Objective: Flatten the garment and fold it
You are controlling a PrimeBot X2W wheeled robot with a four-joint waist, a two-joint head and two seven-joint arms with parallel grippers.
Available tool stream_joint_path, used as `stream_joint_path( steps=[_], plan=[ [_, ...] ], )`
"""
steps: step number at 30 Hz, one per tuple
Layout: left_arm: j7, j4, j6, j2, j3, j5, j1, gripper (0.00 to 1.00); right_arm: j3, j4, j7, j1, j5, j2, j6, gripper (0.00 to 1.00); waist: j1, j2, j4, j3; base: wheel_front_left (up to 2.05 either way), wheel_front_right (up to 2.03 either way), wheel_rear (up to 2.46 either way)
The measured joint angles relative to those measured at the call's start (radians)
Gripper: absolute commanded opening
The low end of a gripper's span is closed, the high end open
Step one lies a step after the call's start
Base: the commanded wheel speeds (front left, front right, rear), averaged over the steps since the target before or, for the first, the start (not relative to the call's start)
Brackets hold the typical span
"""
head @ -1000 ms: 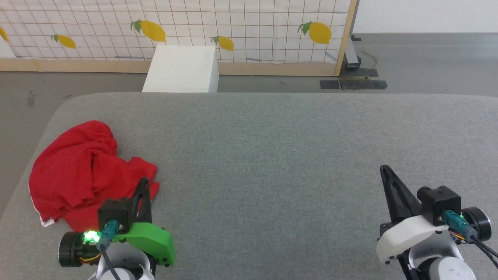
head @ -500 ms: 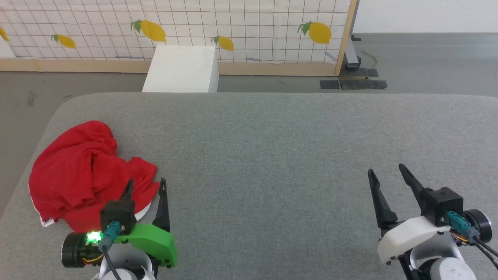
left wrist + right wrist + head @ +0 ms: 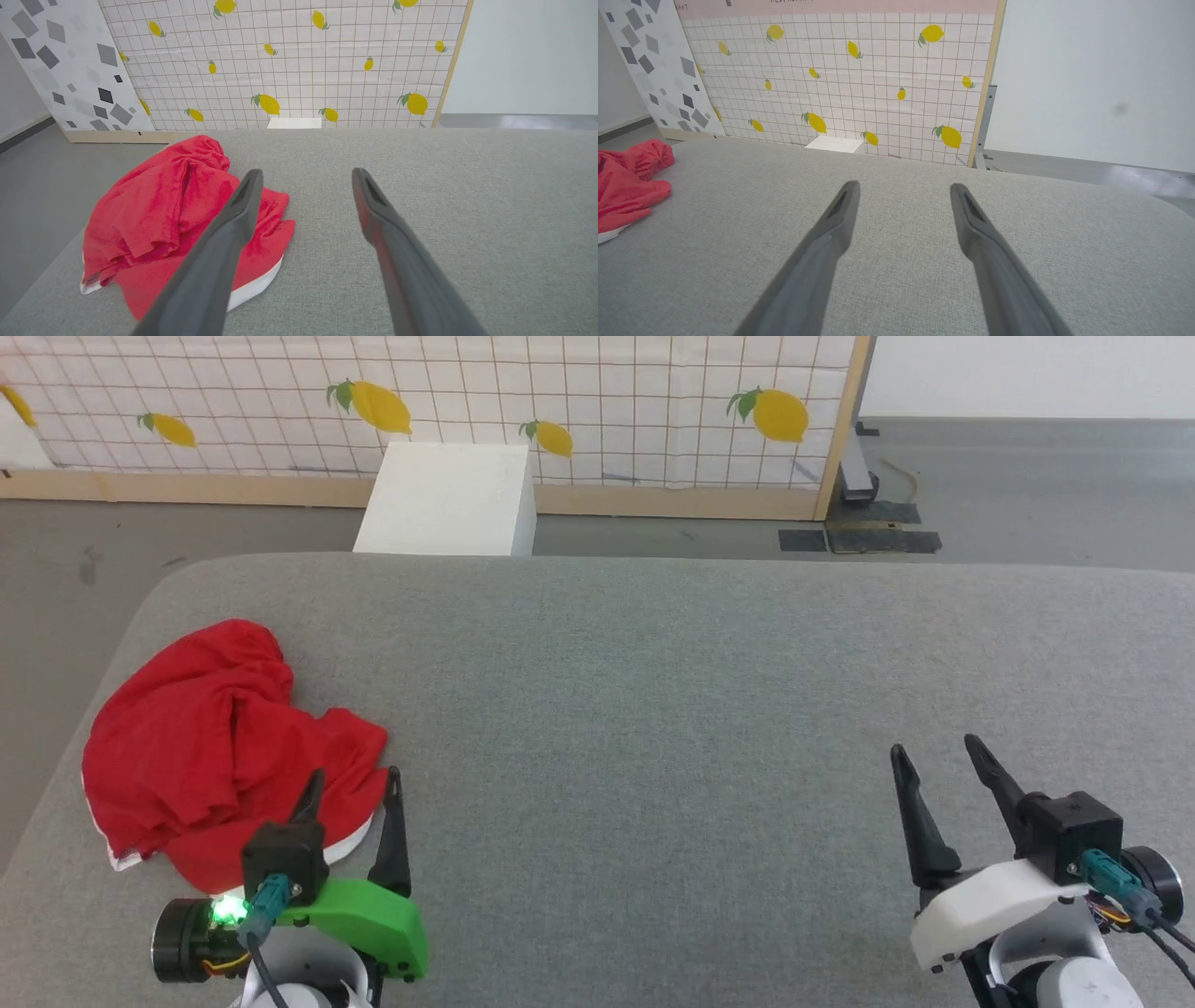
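Grey woven cloth covers the broad, round-cornered table (image 3: 653, 663), and both grippers hang well above its near edge with nothing in them. The left gripper (image 3: 355, 773) has its two dark fingers spread wide. In the left wrist view one finger crosses in front of the garment's near-right edge and the other stands over bare cloth just beside it; neither touches the fabric. The right gripper (image 3: 934, 745) is spread just as wide, over bare table on the right side and well apart from the cloth. The garment (image 3: 187, 747) lies in a crumpled red heap at the table's left side, folded over itself in deep creases, with a white trim band (image 3: 259, 282) curving along its near edge. It looks soft, light and limp, so it will likely sag from any single hold, drag on the woven cover instead of sliding, and be in no danger from a firm pinch. The trimmed edge nearest the left gripper seems the best place to take it, catching one layer and not a bunch. Beyond the table stand a white box (image 3: 448, 499) and a lemon-print screen (image 3: 607, 392).
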Motion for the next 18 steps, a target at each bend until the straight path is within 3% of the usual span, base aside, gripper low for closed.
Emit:
stream_joint_path(
  steps=[18],
  plan=[
    [-0.040,0.021,0.010,0.000,0.004,-0.019,0.000,1.00,-0.009,0.035,-0.038,0.014,0.026,0.000,0.000,1.00,0.0000,0.0000,0.087,-0.002,0.00,0.00,0.00]
  ],
)
